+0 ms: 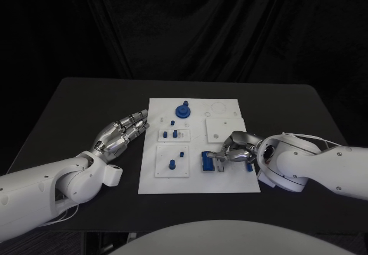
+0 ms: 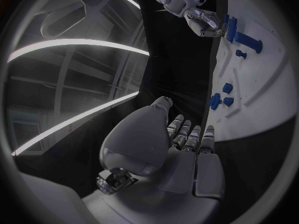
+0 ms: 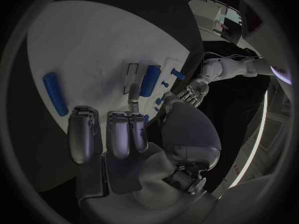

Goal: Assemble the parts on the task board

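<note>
Two smooth white arms with bulbous wrist housings end in silver, segmented left hand (image 1: 123, 134) and right hand (image 1: 234, 149).

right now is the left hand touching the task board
No. In the head view the left hand shows along the task board's left edge, fingertips at its rim; but it is held well above the table.

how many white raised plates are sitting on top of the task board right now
3. One sits mid-board beside the left hand, one lies nearer the robot below it, and one lies just beyond the right hand, which may hide more.
</note>
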